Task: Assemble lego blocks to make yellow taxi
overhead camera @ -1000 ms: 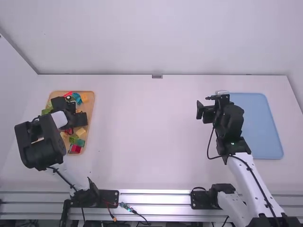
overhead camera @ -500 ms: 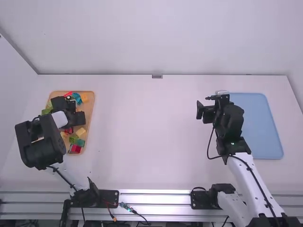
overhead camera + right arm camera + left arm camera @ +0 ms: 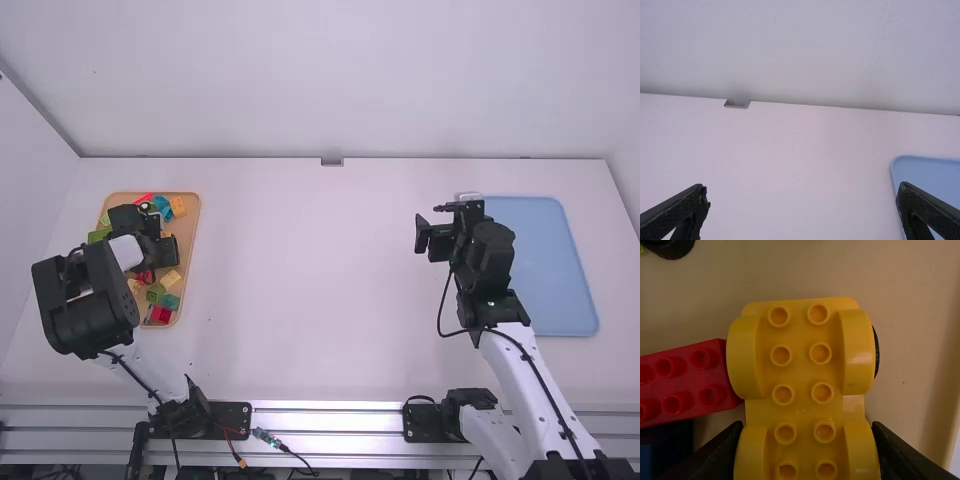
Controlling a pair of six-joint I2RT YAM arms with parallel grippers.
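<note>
Nearest me, at the near end of the wooden tray [image 3: 193,240], a red cube [image 3: 160,314] sits loose, the sort of thing an arm could knock if it swung back low.

Just beyond it, the left gripper [image 3: 807,426] looks closed on the yellow car base [image 3: 802,375], one finger against each side. The base lies studs up in the tray, with a black wheel [image 3: 876,352] peeking out at its side. I can't tell whether it's off the tray floor. The hold is towards one end, so I'd worry about the other end dipping in a lift, or the smooth rounded sides slipping.

A long red block [image 3: 685,380] butts right up against the base; it could get dragged along or twist the car in the grip. A dark blue block [image 3: 667,450] sits just beside that red one, near a fingertip, and might snag.

Farther across the table, the right gripper [image 3: 802,192] hangs with its fingers apart and nothing between them, beside the blue tray [image 3: 545,260]. If the car is brought over there, those spread fingers could be in the way.
</note>
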